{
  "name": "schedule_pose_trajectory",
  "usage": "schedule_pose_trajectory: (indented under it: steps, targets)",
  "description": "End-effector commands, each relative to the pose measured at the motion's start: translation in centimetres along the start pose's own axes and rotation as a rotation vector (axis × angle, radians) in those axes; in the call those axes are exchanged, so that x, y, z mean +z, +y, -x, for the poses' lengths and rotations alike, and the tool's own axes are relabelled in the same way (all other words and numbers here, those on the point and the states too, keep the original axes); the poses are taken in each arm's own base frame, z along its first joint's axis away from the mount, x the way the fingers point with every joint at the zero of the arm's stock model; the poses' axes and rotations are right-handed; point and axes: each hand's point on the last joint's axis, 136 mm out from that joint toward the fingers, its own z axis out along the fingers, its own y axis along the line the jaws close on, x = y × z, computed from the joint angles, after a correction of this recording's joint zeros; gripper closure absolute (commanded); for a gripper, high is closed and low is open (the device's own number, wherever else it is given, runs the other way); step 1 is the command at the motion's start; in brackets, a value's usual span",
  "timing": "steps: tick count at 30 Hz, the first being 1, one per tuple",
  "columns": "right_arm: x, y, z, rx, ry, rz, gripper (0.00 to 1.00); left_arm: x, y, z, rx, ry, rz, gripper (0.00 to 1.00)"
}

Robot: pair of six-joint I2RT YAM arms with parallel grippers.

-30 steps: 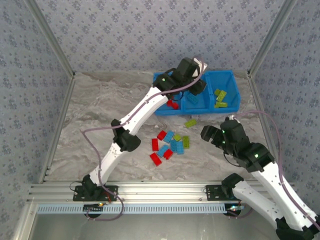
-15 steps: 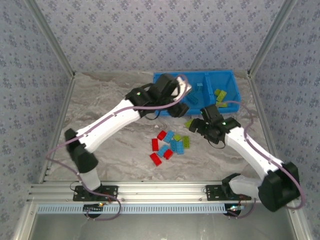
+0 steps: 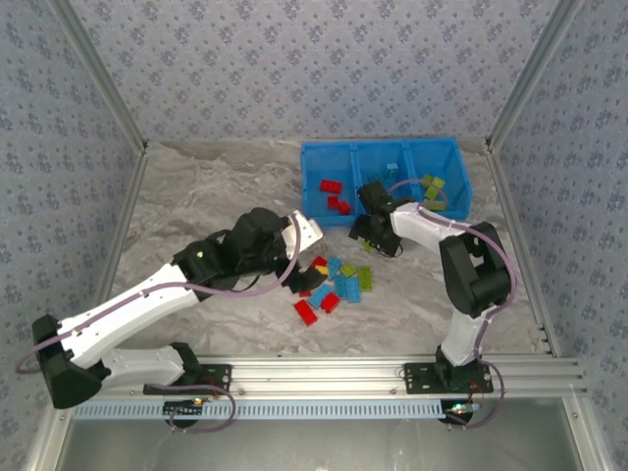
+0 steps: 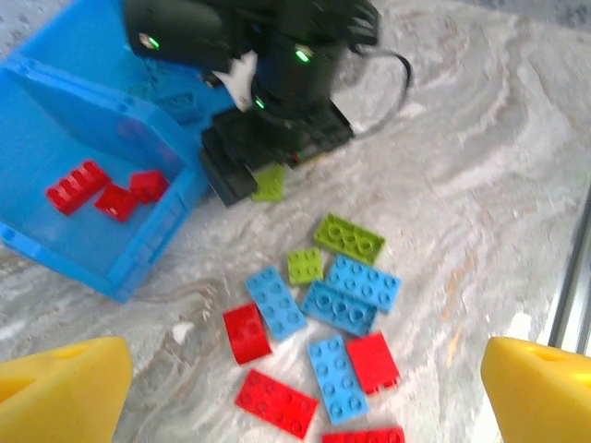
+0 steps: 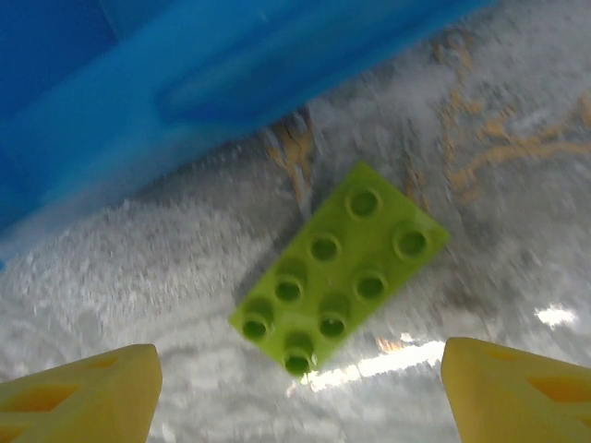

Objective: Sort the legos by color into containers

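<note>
marbled grey desk [image 3: 196, 196] carries a bright blue plastic three-compartment bin [image 3: 383, 145] at its far side. a yellow-green two-by-four studded plastic brick [image 5: 340, 268] lies flat on the desk just beside the bin's front wall, directly under the right tool [image 5: 295, 395]. its yellow fingers [image 5: 78, 392] stand wide apart and hold nothing. the brick's long axis runs diagonal to the line between the fingers, so a wrist turn is probably needed before closing. the left tool [image 4: 300, 397], likewise spread and empty, hovers over the loose cluster of red, light blue and yellow-green bricks [image 4: 351, 305], farther from this brick.
</note>
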Motion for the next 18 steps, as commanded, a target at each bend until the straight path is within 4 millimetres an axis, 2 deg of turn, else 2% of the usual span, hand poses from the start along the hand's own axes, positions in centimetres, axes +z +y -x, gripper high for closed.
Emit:
schedule_pose_trajectory:
  steps: [1,5,10,14,18]
  targets:
    - [0.4,0.1,1.6,0.025,-0.041,-0.033,0.22,-1.1,-1.5,-0.3,0.081,-0.051,-0.071,0.01]
    - [1.5,-0.6,1.2,0.032,-0.035,-0.072,0.33,-1.6,-2.6,-1.4,0.122,-0.077,-0.120,0.01]
    - [2.3,-1.8,0.7,0.032,-0.033,-0.112,0.47,-1.6,-2.7,-1.6,0.136,-0.096,-0.119,0.01]
    - [2.3,-2.3,0.2,0.033,-0.025,-0.124,0.48,-1.3,-2.6,-1.7,0.142,-0.088,-0.116,0.01]
    - [2.6,-4.1,-1.4,0.035,0.002,-0.161,0.46,-1.1,-2.6,-1.8,0.144,-0.085,-0.116,0.01]
